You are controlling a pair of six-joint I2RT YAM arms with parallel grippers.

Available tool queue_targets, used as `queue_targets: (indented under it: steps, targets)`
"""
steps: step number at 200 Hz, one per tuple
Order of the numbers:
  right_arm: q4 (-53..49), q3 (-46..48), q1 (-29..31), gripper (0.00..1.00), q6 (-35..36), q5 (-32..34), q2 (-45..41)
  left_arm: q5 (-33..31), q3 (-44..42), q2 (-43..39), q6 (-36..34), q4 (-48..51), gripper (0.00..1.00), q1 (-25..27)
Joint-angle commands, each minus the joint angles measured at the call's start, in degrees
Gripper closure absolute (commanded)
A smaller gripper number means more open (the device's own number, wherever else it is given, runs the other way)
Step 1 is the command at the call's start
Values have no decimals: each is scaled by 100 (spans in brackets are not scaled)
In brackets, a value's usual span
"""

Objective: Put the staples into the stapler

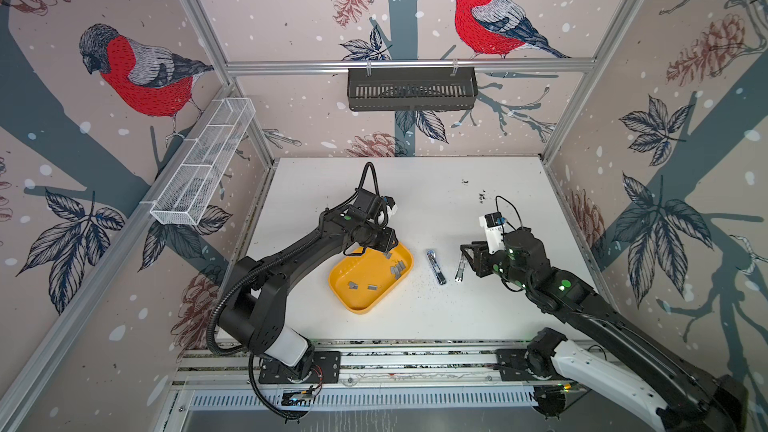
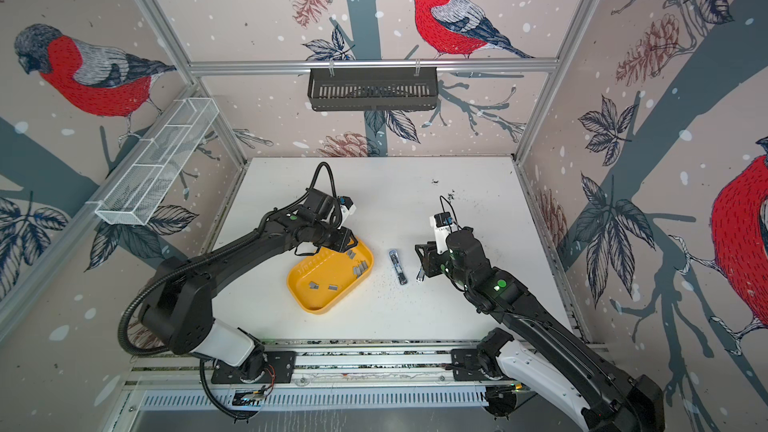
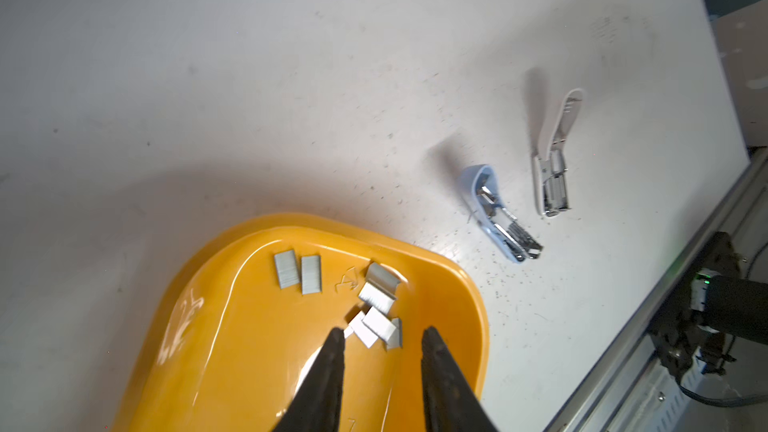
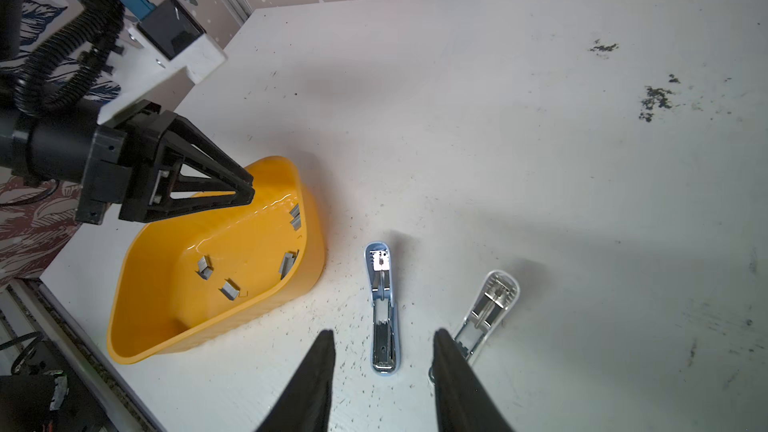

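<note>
Two black arms [image 1: 291, 255] with white lower links [image 1: 286, 344], green lights [image 1: 564, 285], ribbed cable [image 1: 210, 326].

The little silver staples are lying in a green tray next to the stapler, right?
Not quite. The tray is yellow, not green, as the left wrist view shows. The staples do lie in it, next to the stapler.

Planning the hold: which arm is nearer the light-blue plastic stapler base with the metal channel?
Right. The right arm hovers just beside the light-blue stapler base, jaws open; the left arm is over the yellow plastic tray, farther off.
</note>
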State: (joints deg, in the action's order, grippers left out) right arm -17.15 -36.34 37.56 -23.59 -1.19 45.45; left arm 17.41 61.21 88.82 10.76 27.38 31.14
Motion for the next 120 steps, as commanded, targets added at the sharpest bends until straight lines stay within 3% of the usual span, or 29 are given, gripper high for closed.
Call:
queue_targets:
  steps: [1, 26, 50, 66, 120]
  targets:
    - [-43, 8, 5, 59, 123, 73, 8, -541, -166, 39, 356, 40, 67, 34]
    - [-16, -20, 0, 59, 151, 6, 51, -689, -260, 81, 379, 183, 67, 33]
    - [-2, -25, 6, 58, 154, 11, 138, -1253, -338, -22, 693, 724, 67, 38]
    - [43, -14, -6, 58, 145, 57, 204, -1214, -539, -187, 870, 764, 61, 40]
    - [119, 13, -3, 58, 79, 225, 256, -985, -581, -175, 829, 338, 62, 57]
